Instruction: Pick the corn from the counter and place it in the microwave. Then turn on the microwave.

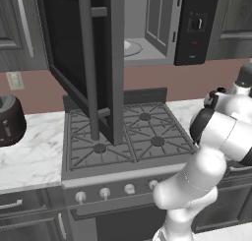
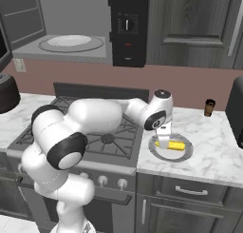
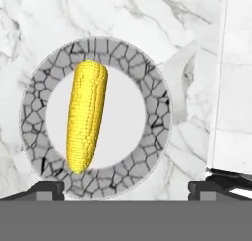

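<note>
Wide-open and holding nothing, the claw (image 3: 126, 188) hangs straight above the plate (image 3: 157, 119). Between and beyond its tips, nearer the left one, lies the corn (image 3: 86, 114), lengthwise on the plate and untouched. Marble surface (image 3: 147, 18) surrounds the plate; the microwave (image 2: 128, 27) stands open, well above.

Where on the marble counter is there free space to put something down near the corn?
Bare counter lies between the plate holding the corn and the small brown bottle, and along the front edge right of the plate. The plate itself is crowded: the open gripper hangs over it.
</note>
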